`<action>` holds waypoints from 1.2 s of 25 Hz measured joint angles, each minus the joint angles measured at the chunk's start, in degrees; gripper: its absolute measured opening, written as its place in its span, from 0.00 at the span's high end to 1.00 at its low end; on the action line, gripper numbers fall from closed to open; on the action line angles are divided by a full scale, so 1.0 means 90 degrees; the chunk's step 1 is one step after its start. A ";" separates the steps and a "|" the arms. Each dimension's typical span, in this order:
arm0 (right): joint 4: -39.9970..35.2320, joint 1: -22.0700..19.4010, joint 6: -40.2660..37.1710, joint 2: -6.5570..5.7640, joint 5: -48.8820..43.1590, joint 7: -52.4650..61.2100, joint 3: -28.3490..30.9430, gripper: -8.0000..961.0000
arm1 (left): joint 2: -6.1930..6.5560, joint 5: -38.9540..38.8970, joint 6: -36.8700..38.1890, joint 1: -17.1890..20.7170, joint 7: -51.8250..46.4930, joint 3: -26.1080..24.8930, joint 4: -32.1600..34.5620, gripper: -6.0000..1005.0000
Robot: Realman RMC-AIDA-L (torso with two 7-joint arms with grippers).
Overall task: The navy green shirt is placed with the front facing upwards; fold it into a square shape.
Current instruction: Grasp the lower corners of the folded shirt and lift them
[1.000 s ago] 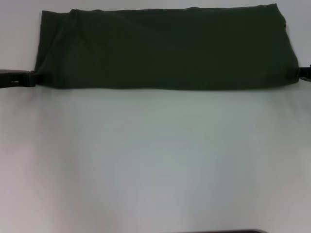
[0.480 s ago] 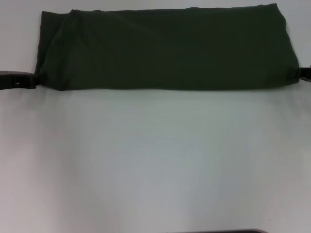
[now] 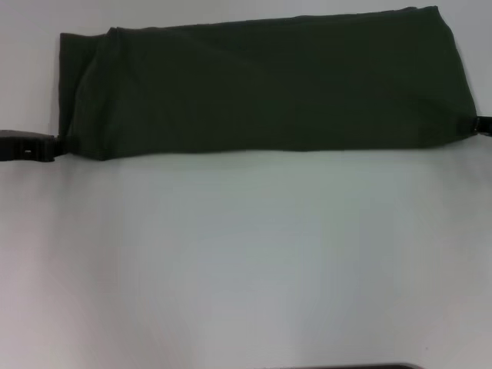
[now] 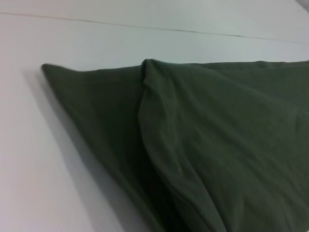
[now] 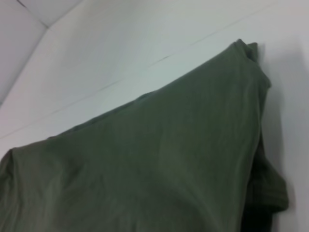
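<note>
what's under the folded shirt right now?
Only the white table shows around the navy green shirt. Its plain side faces up, doubled into a long band; the lower layers and any print are covered, so nothing beneath can be confirmed.

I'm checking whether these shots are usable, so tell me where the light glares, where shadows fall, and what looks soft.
Head view: the navy green shirt reads nearly black, the white table glows pale mid-frame and dims at the corners; left gripper and right gripper are dark, soft shapes. Left wrist view: a shadow edges the shirt's side. Right wrist view: soft shadow beside the fold.
</note>
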 joint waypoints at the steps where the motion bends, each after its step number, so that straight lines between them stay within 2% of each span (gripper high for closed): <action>1: 0.0000 -0.0042 -0.0087 -0.0002 0.0000 -0.0095 0.0082 0.98 | -0.0009 -0.0002 0.0159 0.0061 0.0000 -0.0007 0.0108 0.99; 10: 0.0001 -0.0337 -0.0704 -0.0118 -0.0022 -0.0540 0.0218 0.98 | -0.0082 -0.0051 0.1382 0.0502 0.0126 -0.0107 0.0623 0.99; 18: -0.0016 -0.0677 -0.1301 -0.0248 -0.0043 -0.0780 0.0238 0.98 | -0.0078 -0.0056 0.2450 0.0772 0.0531 -0.0582 0.0675 0.99; 30: -0.0039 -0.1259 -0.1901 -0.0264 -0.0046 -0.1100 0.0489 0.98 | -0.0083 -0.0054 0.3359 0.1222 0.0803 -0.0857 0.0645 0.99</action>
